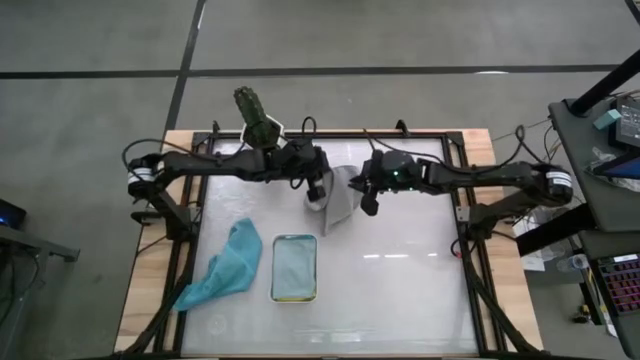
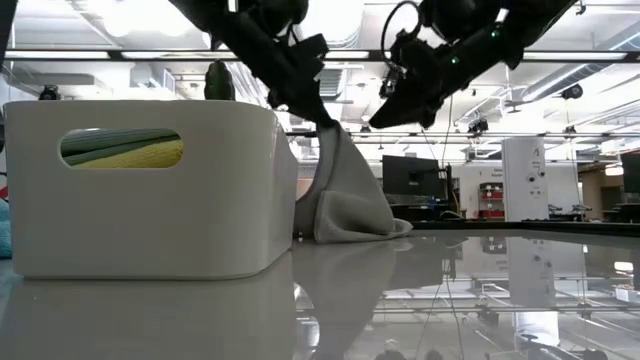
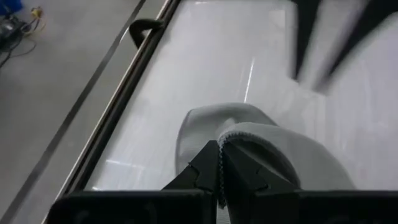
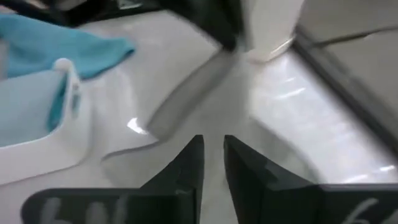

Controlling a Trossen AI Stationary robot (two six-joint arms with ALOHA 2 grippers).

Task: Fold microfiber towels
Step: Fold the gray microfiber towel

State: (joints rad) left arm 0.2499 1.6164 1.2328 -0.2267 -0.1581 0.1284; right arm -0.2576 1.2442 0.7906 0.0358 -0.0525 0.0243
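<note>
Seen from above: a white table (image 1: 400,290) with dark rails along its edges and two dark arms reaching in from the left and right sides, meeting near the middle of the far edge.

Left gripper (image 1: 318,188) raised above the table, fingers pressed together and pinching the hemmed edge of the grey towel (image 1: 340,200). Grey towel hanging from that pinch in a loose drape, lower end resting in a small heap on the table, just beyond the white tray (image 1: 294,268) in the level view.

Right gripper (image 1: 368,196) just beside the hanging grey towel, raised off the table, fingers (image 4: 186,163) nearly together with a narrow gap between them, nothing seen between them.

Teal towel (image 1: 224,268) lying crumpled near the left edge, just beside the white tray. Tray standing near the middle of the near half, holding a pale blue towel (image 1: 293,262) on top; green and yellow towels (image 2: 125,148) showing through its handle slot.
</note>
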